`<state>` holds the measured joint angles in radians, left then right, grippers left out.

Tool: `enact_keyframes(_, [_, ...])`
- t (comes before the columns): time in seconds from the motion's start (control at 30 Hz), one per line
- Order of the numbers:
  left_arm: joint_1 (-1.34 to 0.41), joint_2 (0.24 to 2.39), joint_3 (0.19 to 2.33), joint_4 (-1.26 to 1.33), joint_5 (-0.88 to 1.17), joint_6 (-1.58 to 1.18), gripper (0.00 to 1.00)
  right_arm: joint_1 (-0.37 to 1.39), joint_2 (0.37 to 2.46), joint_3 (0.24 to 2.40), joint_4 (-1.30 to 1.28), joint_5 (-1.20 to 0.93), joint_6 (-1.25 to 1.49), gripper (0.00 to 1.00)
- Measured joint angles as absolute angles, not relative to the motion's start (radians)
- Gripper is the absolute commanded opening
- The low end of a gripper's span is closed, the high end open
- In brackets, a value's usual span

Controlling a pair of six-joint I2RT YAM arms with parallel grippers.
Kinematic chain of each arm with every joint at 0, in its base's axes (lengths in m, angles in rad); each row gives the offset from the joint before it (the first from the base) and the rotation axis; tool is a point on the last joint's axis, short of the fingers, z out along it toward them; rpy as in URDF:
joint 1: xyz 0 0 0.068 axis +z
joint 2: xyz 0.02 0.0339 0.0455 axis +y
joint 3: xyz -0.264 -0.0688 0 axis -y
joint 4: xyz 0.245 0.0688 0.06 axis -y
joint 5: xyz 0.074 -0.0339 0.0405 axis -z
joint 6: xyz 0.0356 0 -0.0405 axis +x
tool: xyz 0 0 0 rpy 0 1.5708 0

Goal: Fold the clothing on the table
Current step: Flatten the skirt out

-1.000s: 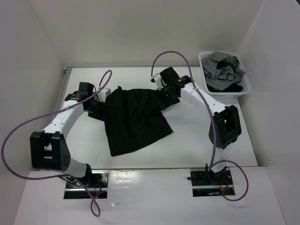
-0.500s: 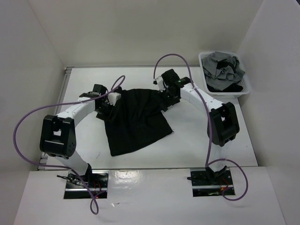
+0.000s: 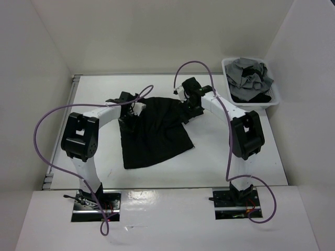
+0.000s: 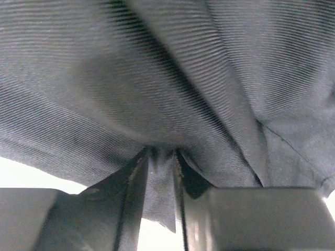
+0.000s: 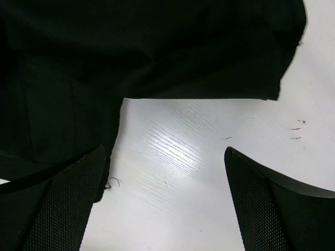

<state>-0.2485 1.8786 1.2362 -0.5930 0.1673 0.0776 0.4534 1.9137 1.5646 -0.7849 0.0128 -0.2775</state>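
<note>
The clothing (image 3: pixel 154 133), a black ribbed garment, lies spread on the white table (image 3: pixel 220 151). My left gripper (image 3: pixel 137 109) is at its upper left part. In the left wrist view the ribbed clothing (image 4: pixel 157 78) fills the frame, and the left gripper (image 4: pixel 159 157) is shut on a pinched fold of it. My right gripper (image 3: pixel 186 109) hovers at the garment's upper right corner. It stands open (image 5: pixel 165 198) over bare table, with the clothing (image 5: pixel 131 47) just ahead of the fingertips and beside the left finger.
A white basket (image 3: pixel 225 67) holding a grey garment (image 3: pixel 248 73) sits at the back right corner. White walls enclose the table on three sides. Purple cables arch over both arms. Bare tabletop shows right of and in front of the clothing.
My left arm has swung right onto the garment's upper left part and its jaws have closed on a fold; the left edge has been drawn inward. The right gripper has barely moved.
</note>
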Motion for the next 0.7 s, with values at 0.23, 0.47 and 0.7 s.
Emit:
enact_keyframes(0.23, [-0.248,2.006,1.417,-0.552,0.102,0.04,0.29,0.451,1.929,1.567,-0.786,0.027,-0.278,0.98])
enact_keyframes(0.47, [-0.132,2.159,1.644,-0.507,0.068,-0.018,0.29,0.451,1.953,1.581,-0.785,0.052,-0.278,0.98])
enact_keyframes(0.7, [-0.034,2.185,1.747,-0.509,0.013,-0.06,0.73,0.451,1.999,1.607,-0.786,0.068,-0.278,0.98])
